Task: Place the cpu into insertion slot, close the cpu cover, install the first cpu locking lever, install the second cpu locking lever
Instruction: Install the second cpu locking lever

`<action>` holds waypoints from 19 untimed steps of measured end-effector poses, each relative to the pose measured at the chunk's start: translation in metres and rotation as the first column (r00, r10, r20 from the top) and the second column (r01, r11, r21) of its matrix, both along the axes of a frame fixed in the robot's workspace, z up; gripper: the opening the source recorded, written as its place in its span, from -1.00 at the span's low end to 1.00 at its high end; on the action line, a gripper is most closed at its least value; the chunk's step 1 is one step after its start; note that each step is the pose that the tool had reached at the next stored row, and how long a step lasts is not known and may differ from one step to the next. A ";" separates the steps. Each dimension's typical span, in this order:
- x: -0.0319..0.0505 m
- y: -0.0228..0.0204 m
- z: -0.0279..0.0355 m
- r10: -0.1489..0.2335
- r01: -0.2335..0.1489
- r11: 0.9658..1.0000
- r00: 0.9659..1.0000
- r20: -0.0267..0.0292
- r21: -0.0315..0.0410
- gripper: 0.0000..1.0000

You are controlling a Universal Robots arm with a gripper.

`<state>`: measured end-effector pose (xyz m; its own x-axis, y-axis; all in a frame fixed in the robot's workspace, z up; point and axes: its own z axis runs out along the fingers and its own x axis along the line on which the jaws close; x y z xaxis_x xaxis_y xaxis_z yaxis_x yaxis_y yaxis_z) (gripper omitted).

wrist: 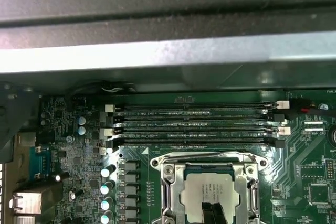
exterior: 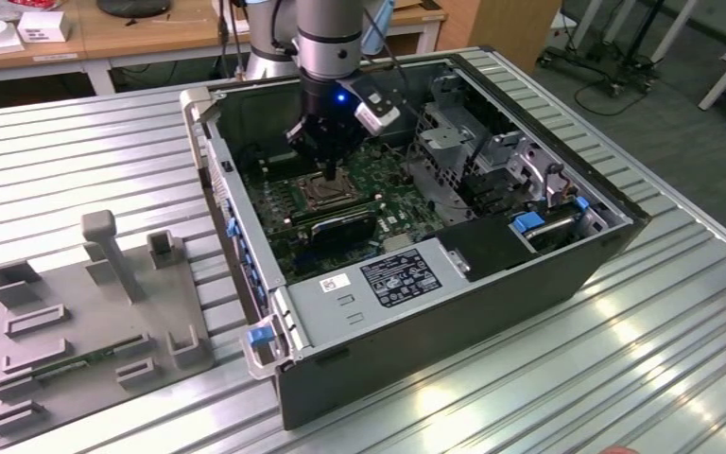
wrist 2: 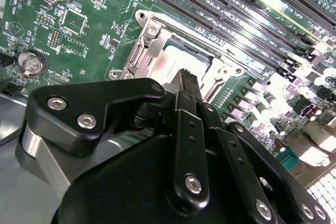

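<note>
One cpu point(wrist: 210, 195), four memory slots point(wrist: 191, 125)

Print shows on the case's white sticker point(exterior: 400, 277) and the motherboard point(wrist: 315, 182), none of it legible.

Your gripper point(wrist 2: 185, 77) over the socket.
Its black fingertips meet the cpu point(wrist 2: 176, 66), framed by the cpu cover point(wrist 2: 149, 32).

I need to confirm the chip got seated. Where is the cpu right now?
The cpu lies in the insertion slot, framed by the cpu cover, just beside the long memory slots; in both wrist views the gripper sits over its top.
</note>
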<state>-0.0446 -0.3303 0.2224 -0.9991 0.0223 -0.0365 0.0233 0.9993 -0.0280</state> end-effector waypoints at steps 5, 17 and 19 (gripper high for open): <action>0.0000 0.0000 0.0033 0.000 0.000 1.000 1.000 0.000 0.000 -0.79; 0.0000 0.0000 0.0068 0.000 0.000 1.000 1.000 -0.003 0.000 -0.79; 0.0000 0.0000 0.0068 0.000 0.000 1.000 1.000 -0.003 0.000 -0.79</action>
